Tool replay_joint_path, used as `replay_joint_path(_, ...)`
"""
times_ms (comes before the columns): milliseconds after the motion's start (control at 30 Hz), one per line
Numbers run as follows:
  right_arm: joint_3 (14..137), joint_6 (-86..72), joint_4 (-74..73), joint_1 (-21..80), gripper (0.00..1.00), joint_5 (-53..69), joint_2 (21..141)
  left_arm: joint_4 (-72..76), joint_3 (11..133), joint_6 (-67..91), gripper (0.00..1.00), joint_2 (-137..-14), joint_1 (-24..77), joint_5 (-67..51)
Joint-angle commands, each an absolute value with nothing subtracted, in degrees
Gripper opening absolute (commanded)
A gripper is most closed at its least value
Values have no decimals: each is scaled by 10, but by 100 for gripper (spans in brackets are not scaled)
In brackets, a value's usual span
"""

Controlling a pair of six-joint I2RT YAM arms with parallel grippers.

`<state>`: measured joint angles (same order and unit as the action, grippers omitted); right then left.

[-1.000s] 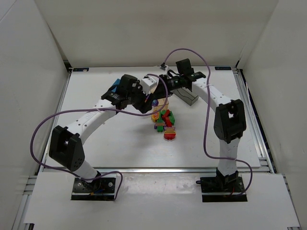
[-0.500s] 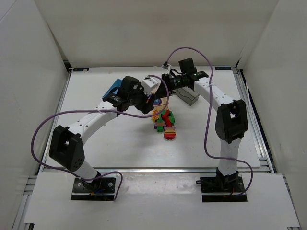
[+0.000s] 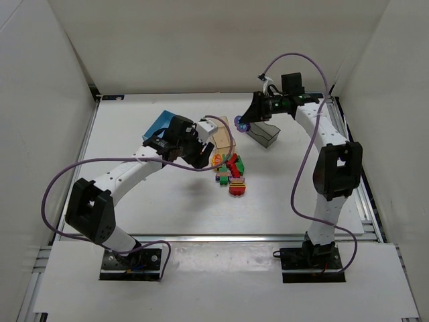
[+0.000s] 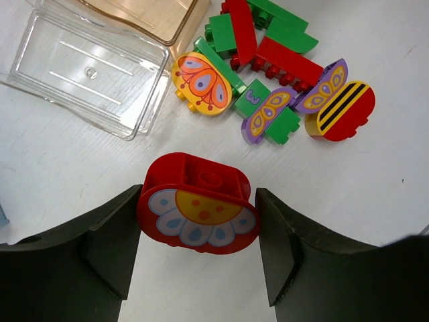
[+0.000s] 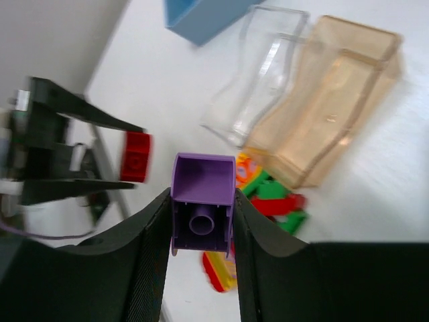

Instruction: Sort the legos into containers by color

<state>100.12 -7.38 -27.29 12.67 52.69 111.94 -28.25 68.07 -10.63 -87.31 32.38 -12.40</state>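
Carrying step: the left pincer (image 4: 198,228) is gripping a red brick (image 4: 196,182) over the bench (image 4: 80,168) beside the clear bin (image 4: 87,74). The right pincer (image 5: 201,225) is gripping a purple brick (image 5: 202,180) near the grey bin (image 3: 265,135). Next, each likely needs centring over a bin.

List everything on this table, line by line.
blue bin: 1, light blue, leftmost bin, far side of the table
clear bin: 1, clear, against the peach bin
peach bin: 1, translucent peach, between the clear and grey bins
grey bin: 1, smoky grey, rightmost bin
pile: about ten bricks, red, green, yellow and purple, mid-table, near the peach bin
red brick: 1, red with a flower print, in the left pincer
purple brick: 1, purple, in the right pincer
table: 1, white
left pincer: black, shut on the red brick
right pincer: black, shut on the purple brick
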Motion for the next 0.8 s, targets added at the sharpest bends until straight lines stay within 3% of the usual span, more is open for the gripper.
replay_joint_path(0,1045,36,-319,116,0,453,1107,-286,696,-98,10,-838,322,-106)
replay_joint_path(267,1105,86,-331,105,0,396,1154,-287,736,-60,10,-854,284,-94)
replay_joint_path(767,1185,-65,-308,210,0,294,1258,-287,825,-18,10,-915,177,-87)
